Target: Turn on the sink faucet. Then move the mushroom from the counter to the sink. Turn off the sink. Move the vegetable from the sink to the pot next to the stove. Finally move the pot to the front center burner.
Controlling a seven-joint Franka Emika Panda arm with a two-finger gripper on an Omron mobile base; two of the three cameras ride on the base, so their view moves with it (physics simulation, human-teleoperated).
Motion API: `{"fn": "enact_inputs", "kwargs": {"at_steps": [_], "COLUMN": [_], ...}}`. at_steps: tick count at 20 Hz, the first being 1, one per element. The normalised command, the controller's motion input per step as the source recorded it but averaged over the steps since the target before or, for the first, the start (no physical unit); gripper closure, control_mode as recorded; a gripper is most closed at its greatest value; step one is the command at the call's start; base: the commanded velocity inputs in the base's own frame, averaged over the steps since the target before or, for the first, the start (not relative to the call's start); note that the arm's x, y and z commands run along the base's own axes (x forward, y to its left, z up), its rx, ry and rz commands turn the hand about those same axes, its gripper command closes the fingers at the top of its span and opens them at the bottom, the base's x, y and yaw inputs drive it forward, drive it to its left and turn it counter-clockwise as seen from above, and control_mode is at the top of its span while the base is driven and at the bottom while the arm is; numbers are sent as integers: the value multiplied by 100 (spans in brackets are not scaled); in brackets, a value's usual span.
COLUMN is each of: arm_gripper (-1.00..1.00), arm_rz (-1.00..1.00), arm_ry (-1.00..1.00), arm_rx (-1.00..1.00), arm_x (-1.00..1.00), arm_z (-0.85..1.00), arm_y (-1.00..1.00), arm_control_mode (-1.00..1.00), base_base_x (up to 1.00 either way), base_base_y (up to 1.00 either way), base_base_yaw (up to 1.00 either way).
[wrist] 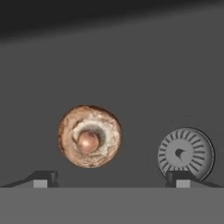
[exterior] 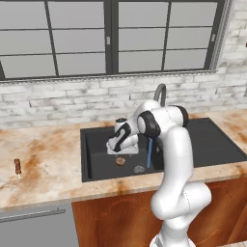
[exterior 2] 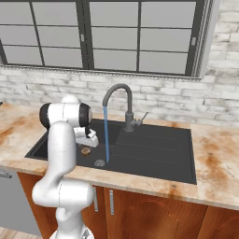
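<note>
Pincer: we find the two-finger gripper [wrist: 112, 179] spread wide over the basin, holding nothing.
Mushroom: small round tan-brown mushroom [wrist: 89, 136] lies loose on the matte black sink [exterior: 212, 144] floor, beside the round metal drain [wrist: 185, 153].
Faucet: dark grey gooseneck faucet [exterior 2: 120, 100] runs; we judge shut-off comes next.

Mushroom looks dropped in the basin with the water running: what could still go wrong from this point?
1. The mushroom lies loose on the sink floor close to the drain; the stream may nudge it.
2. The open tool hangs just above it, so lifting carelessly might bump it.
3. The sink faucet rises close behind the arm, so reaching its lever may risk a knock.
</note>
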Motion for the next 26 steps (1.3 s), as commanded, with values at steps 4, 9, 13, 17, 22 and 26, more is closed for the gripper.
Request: {"fn": "enact_inputs", "kwargs": {"at_steps": [4,9,13,17,22,26], "arm_gripper": [-100,-100,-100,-100,-100,-100], "arm_rz": [0,0,-1,-4,-4,0], "arm_ry": [-16,-10,-9,-5,-2,-6], "arm_rx": [0,0,0,0,0,0], "arm_x": [-42,-37,-38,-50,-43,-41], "arm_z": [42,71,75,69,62,43], "arm_y": [0,0,0,-8,-34,-63], "arm_control_mode": [-100,-100,-100,-100,-100,-100], "base_base_x": [0,0,0,0,0,0], "base_base_y": [0,0,0,0,0,0], "base_base_yaw": [0,0,0,0,0,0]}}
